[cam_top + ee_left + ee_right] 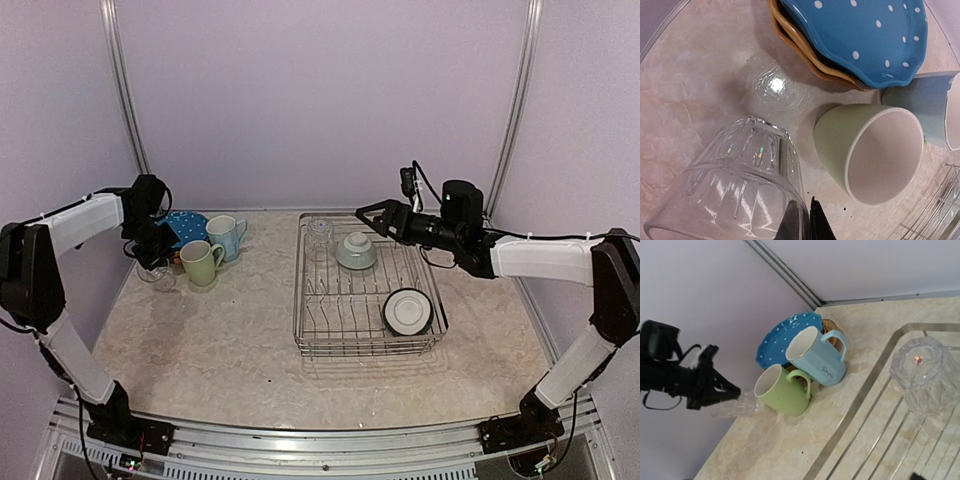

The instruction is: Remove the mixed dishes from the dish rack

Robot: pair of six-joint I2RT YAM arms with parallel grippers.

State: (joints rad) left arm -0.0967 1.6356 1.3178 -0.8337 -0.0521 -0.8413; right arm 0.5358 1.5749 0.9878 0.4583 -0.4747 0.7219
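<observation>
Pale marbled table (pixel 230 340) fills the booth floor. At its left side the left gripper (pixel 802 223) is clamped on the rim of a clear glass (pixel 735 180), which hangs tilted just beside the green mug (pixel 875 155) and near the stacked plates (pixel 860 40). The step looks like setting it down: seat the glass flat, apart from the mug, before the jaws let go. Over the dish rack (pixel 340 345) the right gripper (pixel 368 218) hovers spread and empty, near a second glass (pixel 925 370) and a bowl (pixel 356 250).
</observation>
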